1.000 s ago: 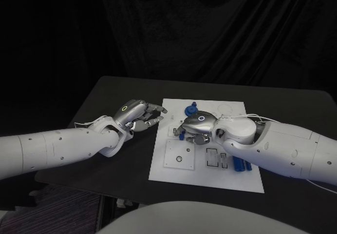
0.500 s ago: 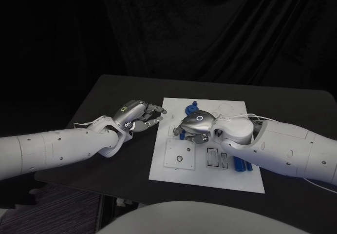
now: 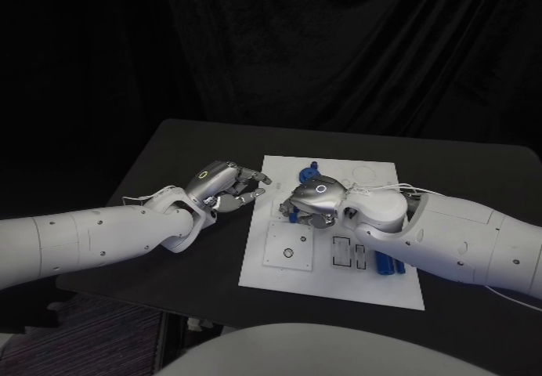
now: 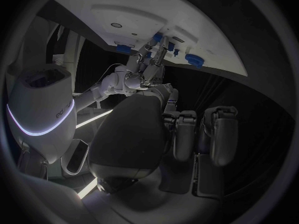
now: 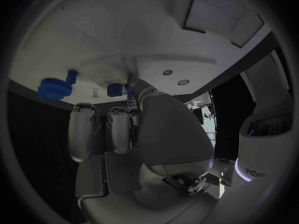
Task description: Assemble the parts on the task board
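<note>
A flat white rectangular task board lies in the middle of a black tabletop, with dark cloth hanging behind. The right silver hand hovers low over the board's middle, its fingers curled downward beside a small blue block part; whether they touch or pinch it cannot be told. The hand and its white forearm cover much of the board's right side and hide what lies beneath them. Just beyond the hand, toward the far edge, a blue gear-shaped part stands on the board. Near the board's right edge, two blue rod-shaped parts lie side by side, partly hidden under the right forearm. A raised white square plate with a small ring mark sits on the board's near left portion, beside narrow rectangular slots. The left silver hand hangs over bare tabletop just beside the board's left edge, its fingers loosely bent, a little apart, holding nothing.
</note>
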